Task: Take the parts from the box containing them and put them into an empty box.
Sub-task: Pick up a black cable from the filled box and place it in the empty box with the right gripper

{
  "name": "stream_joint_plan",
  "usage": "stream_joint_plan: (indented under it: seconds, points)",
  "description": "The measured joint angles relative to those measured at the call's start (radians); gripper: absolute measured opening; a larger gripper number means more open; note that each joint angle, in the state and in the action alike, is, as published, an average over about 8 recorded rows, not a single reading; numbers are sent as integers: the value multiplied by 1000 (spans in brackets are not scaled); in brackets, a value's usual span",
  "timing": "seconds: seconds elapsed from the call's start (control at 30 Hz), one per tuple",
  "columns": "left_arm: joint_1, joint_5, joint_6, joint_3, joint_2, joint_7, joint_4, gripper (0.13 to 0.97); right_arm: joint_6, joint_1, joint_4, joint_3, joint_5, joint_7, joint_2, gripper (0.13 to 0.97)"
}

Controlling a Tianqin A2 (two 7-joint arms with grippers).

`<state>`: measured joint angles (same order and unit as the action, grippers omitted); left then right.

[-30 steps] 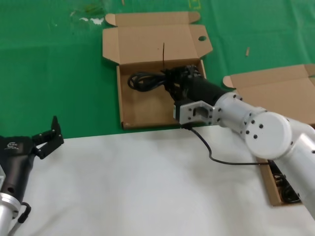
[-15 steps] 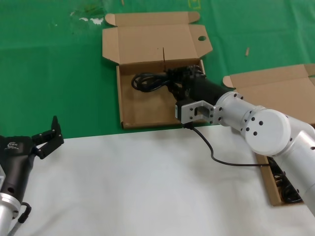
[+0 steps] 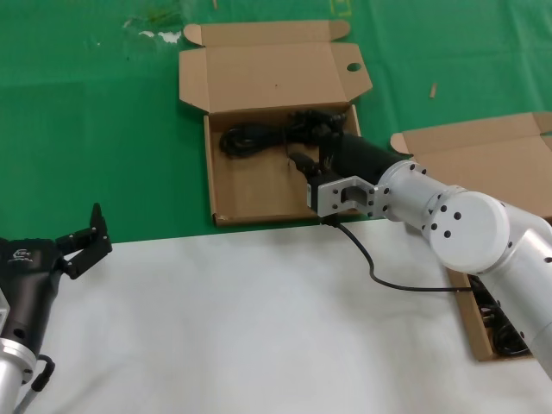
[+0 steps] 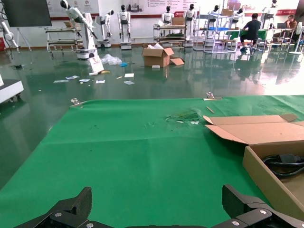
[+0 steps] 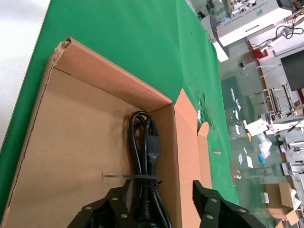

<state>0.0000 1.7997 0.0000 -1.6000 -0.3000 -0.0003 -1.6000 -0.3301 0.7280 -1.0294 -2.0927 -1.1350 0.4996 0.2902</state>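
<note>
The box with a round hole in its lid flap (image 3: 226, 191) lies open at the middle back. A black tied cable bundle (image 3: 250, 139) lies inside it along the far wall, also seen in the right wrist view (image 5: 145, 156). My right gripper (image 3: 309, 142) is over that box, open, its jaws apart above the cable's plug end (image 5: 161, 204). The second box (image 3: 470, 321) is at the right edge behind my right arm, with black cables (image 3: 502, 335) in it. My left gripper (image 3: 82, 241) waits open and empty at the lower left (image 4: 156, 211).
The holed box lies on a green mat (image 3: 103, 129). A white cloth (image 3: 259, 328) covers the near part of the table. A thin black wire (image 3: 388, 280) from my right wrist trails over the cloth. The second box's lid (image 3: 483, 164) lies open at the right.
My right gripper has opened and let go of the cable bundle, which now rests against the far wall of the holed box. The left arm has not moved.
</note>
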Motion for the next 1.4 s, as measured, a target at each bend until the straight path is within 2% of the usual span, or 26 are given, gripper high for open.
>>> stream_joint_plan:
  seconds: [0.1,0.37,0.4,0.67,0.8,1.07,1.4]
  points:
    - [0,0,0,0,0,0,0,966,0,0,0,0,0,0,0,401]
    - [0,0,0,0,0,0,0,966,0,0,0,0,0,0,0,581]
    - [0,0,0,0,0,0,0,966,0,0,0,0,0,0,0,581]
    - [0,0,0,0,0,0,0,966,2,-4,-3,3,-4,-2,0,774]
    - [0,0,0,0,0,0,0,966,9,-21,-17,14,-19,-14,0,774]
    - [0,0,0,0,0,0,0,966,39,-87,-68,59,-79,-59,1,900]
    - [0,0,0,0,0,0,0,966,83,-182,-143,123,-167,-125,2,960]
